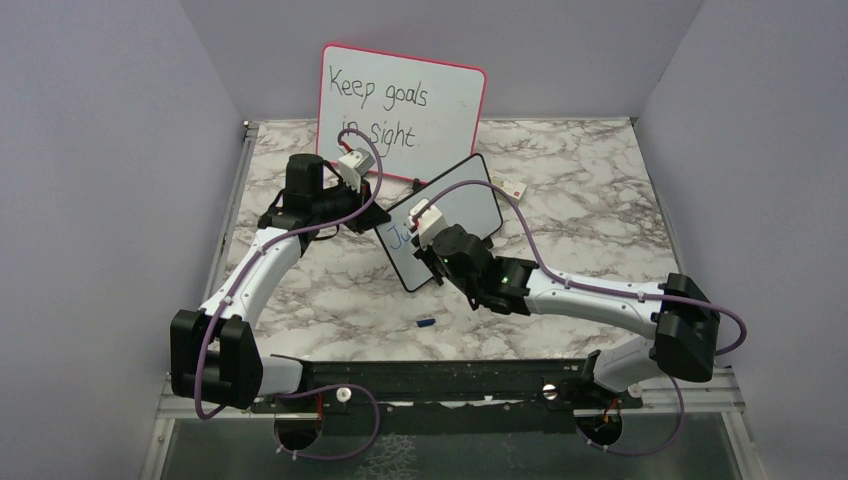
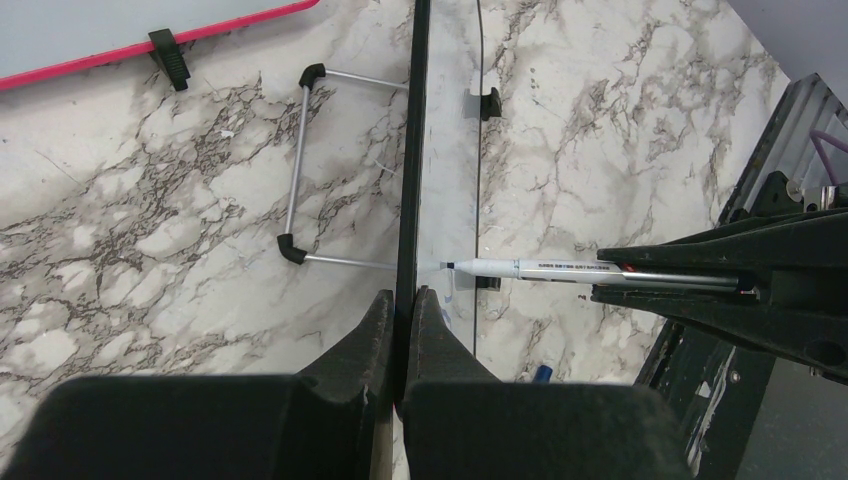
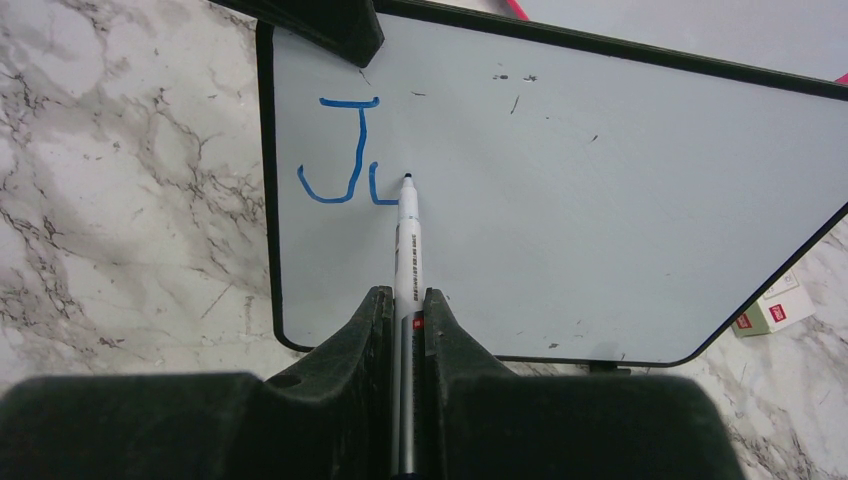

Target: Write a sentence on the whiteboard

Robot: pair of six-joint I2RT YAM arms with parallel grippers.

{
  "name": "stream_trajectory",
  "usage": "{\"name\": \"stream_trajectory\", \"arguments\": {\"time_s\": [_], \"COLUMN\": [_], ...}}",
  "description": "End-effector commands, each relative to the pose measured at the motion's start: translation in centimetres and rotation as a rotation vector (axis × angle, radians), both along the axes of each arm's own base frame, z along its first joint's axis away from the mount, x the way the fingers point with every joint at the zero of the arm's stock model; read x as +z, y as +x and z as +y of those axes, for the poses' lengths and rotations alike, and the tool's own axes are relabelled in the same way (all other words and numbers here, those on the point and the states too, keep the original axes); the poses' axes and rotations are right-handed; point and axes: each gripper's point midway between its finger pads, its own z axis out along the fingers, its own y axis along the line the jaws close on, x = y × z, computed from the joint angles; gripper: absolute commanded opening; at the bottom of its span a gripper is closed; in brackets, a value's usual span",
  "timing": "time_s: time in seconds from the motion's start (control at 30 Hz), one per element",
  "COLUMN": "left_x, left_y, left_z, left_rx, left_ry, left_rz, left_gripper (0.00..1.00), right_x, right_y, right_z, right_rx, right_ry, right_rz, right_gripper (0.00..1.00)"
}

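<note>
The black-framed whiteboard [image 1: 462, 205] stands tilted at mid-table. In the right wrist view the whiteboard [image 3: 600, 200] carries blue writing [image 3: 345, 160]: a "J" and the start of a second letter. My right gripper [image 3: 406, 295] is shut on a white marker [image 3: 407, 250], and its tip touches the board at the end of the second letter. My left gripper [image 2: 404, 295] is shut on the board's black edge [image 2: 412, 150], seen edge-on. The marker [image 2: 540, 268] meets the board face there. In the top view the left gripper [image 1: 385, 205] is at the board's left corner and the right gripper [image 1: 425, 228] is in front of it.
A larger pink-framed whiteboard [image 1: 400, 110] with black writing stands near the back of the table. A blue marker cap [image 1: 424, 321] lies on the marble in front. A small white and red box [image 1: 508, 185] lies behind the board. The board's wire stand [image 2: 300, 160] rests on the table.
</note>
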Motion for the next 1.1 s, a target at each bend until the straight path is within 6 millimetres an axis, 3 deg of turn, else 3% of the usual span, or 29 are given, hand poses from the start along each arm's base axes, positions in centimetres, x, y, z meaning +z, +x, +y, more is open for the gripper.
{"name": "stream_trajectory", "arguments": {"time_s": [0.0, 1.07], "left_x": [-3.1, -3.2], "left_y": [-0.1, 0.0], "left_z": [1.2, 1.2], "left_rx": [0.044, 0.048], "left_ry": [0.096, 0.100], "left_rz": [0.053, 0.056], "left_gripper": [0.00, 0.00], "right_x": [1.9, 1.6], "right_y": [0.7, -0.3], "right_z": [0.5, 1.0], "right_rx": [-0.010, 0.059], "right_ry": [0.071, 0.064], "right_rz": [-0.040, -0.014], "right_gripper": [0.00, 0.01]}}
